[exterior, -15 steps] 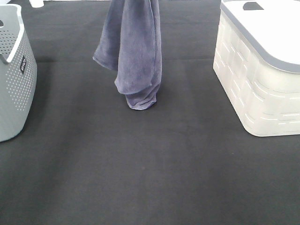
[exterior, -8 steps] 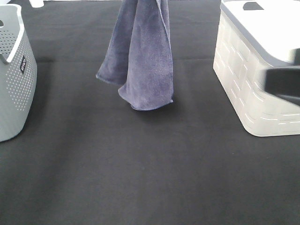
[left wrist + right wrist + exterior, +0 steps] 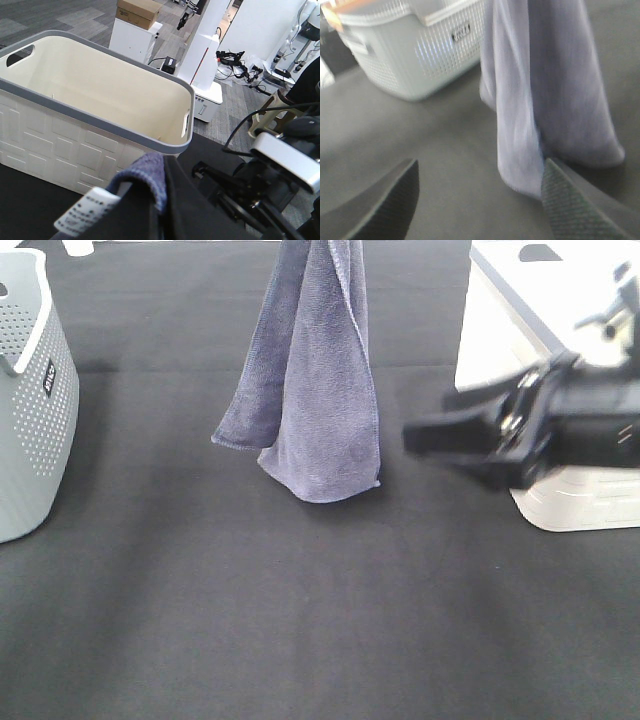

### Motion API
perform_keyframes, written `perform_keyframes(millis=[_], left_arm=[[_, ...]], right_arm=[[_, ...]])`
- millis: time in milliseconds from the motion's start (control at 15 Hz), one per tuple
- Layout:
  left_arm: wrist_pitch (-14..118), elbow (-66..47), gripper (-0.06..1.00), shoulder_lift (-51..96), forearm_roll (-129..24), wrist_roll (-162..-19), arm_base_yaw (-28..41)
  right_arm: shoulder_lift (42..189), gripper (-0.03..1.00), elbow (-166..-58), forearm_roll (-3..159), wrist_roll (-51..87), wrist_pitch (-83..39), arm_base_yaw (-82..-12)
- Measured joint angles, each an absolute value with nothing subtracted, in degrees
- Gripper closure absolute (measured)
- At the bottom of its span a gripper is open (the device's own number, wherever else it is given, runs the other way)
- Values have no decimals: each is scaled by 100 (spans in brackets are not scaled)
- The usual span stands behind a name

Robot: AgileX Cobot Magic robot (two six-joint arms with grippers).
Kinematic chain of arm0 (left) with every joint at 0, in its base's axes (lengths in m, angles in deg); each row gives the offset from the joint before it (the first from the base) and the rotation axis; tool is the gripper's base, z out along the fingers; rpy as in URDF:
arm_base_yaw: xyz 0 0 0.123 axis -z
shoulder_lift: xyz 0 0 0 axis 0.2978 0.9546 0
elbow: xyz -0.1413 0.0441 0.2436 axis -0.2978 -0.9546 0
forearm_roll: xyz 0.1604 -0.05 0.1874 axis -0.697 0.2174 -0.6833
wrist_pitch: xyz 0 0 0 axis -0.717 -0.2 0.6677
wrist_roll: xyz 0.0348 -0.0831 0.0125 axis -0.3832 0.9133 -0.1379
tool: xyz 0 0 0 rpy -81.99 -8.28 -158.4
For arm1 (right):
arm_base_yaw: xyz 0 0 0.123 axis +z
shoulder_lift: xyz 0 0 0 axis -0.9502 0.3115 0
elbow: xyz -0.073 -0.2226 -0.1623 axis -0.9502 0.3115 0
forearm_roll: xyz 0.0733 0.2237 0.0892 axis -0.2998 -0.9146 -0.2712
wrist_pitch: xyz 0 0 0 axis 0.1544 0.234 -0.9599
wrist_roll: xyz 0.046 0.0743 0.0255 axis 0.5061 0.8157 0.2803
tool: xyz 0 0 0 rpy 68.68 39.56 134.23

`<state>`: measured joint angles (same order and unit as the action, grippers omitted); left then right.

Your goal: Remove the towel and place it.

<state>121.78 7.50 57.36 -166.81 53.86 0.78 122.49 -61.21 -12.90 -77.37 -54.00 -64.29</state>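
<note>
The slate-purple towel [image 3: 315,390] hangs in a long fold from above the top edge of the exterior view, its lower end above the black table. In the left wrist view my left gripper [image 3: 155,212] is shut on the towel's bunched top [image 3: 145,172], with the white tag [image 3: 85,212] beside it. My right gripper [image 3: 430,425] reaches in from the right, open and empty, just right of the towel's lower corner. In the right wrist view the towel [image 3: 560,75] hangs just beyond the open gripper [image 3: 480,200], next to one finger.
A grey perforated basket [image 3: 30,420] stands at the left edge and also shows in the right wrist view [image 3: 410,55]. A white basket [image 3: 490,350] stands at the right, behind my right arm, and shows open-topped in the left wrist view [image 3: 100,125]. Black cloth covers the table [image 3: 300,620].
The towel has shifted a little right and nearer, its lower end hanging above the table. My right gripper has come in from the right edge toward the towel.
</note>
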Motion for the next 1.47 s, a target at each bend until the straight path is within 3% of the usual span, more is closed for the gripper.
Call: perform_keyframes(millis=[667, 933, 1333, 1467], left_arm=[[12178, 750, 94, 5736, -16681, 5369, 78], [12178, 750, 94, 5736, -16681, 5369, 78], [12321, 750, 94, 5736, -16681, 5369, 78], [12327, 750, 94, 5736, -16681, 5369, 78]], right_arm=[[14810, 28, -7273, -1399, -8115, -5337, -6228], [15165, 28, -7892, -1393, -8373, -3950, -5260], [15251, 29, -8413, -1399, -8333, -3434, -5185], [15251, 36, -8430, -1399, -8327, -3434, -5185]])
